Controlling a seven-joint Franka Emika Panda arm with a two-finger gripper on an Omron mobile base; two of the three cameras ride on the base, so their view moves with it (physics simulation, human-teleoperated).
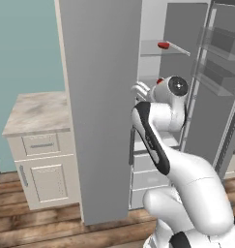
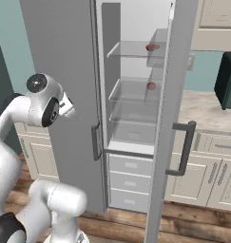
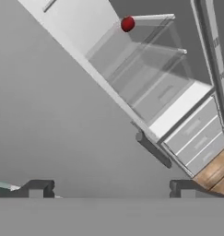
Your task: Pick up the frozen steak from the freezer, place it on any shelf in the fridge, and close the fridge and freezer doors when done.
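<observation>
The frozen steak (image 1: 163, 45) lies flat on the upper shelf (image 1: 179, 48) inside the open fridge (image 2: 136, 71). It looks small there, so its long axis is hard to judge; it seems to run along the shelf's front rim. A round red item (image 2: 151, 86) sits on a shelf below. The gripper (image 3: 111, 188) has its fingers spread wide and empty, facing the closed grey door (image 3: 62, 129) beside the fridge.

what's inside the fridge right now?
The top shelf holds a flat red steak; a round red item sits on the shelf below. Pale drawers sit lowest, contents hidden. The closed freezer door hides that side.
</observation>
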